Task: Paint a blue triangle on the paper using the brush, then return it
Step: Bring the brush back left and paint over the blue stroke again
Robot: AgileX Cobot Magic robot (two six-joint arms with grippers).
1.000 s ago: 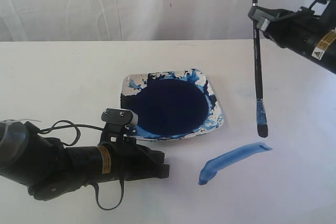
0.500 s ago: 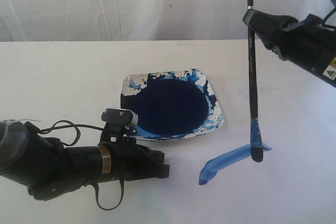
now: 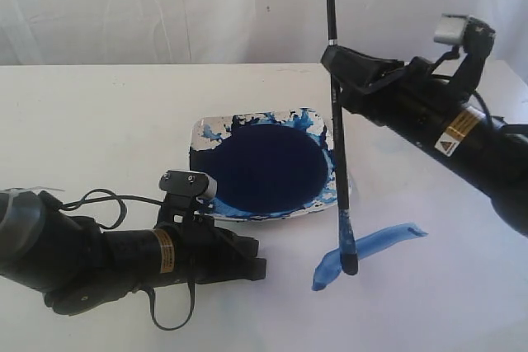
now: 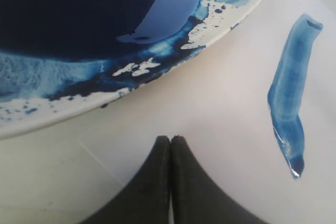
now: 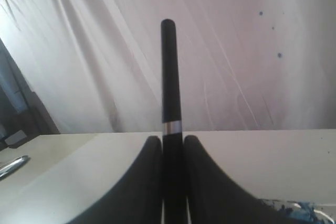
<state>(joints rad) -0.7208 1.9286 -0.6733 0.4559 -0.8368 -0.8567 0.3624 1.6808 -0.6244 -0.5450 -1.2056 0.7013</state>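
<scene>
R arm comes in from the right edge of the exterior view, forearm sloping up toward centre, wrist camera on top. The black right fingers (image 3: 345, 62) (image 5: 152, 161) are clamped narrow on the thin long black-handled paintbrush w/ blue-stained ferrule (image 3: 338, 146) (image 5: 169, 77). They grip it high on the handle, just below the silver band, and a short length of handle sticks up above them against the white draped cloth backdrop (image 3: 124, 6) (image 5: 79, 51). Brush hangs nearly upright, leaning slightly, in front of the dish's right edge. Its dark bristle tip is in the air in front of the rough mid-blue stroke (image 3: 388, 237) (image 4: 291, 98), near that stroke's lower-left end. The stroke is a single slanted band on the large plain white matte paper sheet (image 3: 99, 121) (image 4: 220, 129), just right of and below the dish. It is only one side of a triangle, no closed outline yet. The square white dish w/ blue-smeared rim (image 3: 206, 131) (image 4: 220, 19) sits mid-sheet and holds a dark navy round paint pool (image 3: 268, 169) (image 4: 63, 9). L arm lies low along the front-left of the sheet, roughly horizontal, pointing right, its camera and a looped cable on top. The black left fingers (image 3: 252, 257) (image 4: 167, 156) are pressed together tip to tip w/ nothing btwn them, resting just short of the dish's near edge, apart from the stroke.
</scene>
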